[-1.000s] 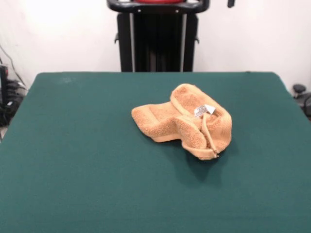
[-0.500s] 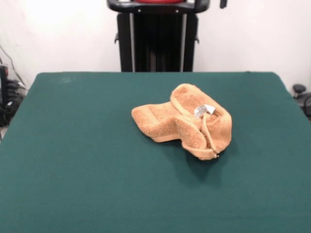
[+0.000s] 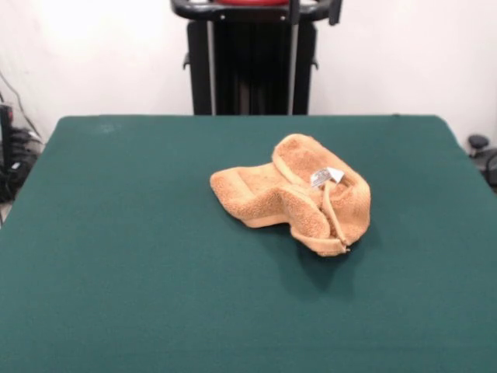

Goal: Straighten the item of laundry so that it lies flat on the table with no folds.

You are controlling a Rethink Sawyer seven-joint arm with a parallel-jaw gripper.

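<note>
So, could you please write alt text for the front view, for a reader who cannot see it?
A crumpled orange-tan terry hand towel lies bunched in folds right of centre on a dark green table, its white care tag showing on top. Behind the table stands the robot's black pedestal; a dark gripper tip shows at the top edge, far above the towel.

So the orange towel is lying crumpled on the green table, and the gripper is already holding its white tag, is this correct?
Not quite. The towel is lying crumpled on the green table, but nothing is holding its white tag. In the front view the tag lies free on top of the folds, and only dark tips of the gripper show at the top edge, high above the cloth.
</note>
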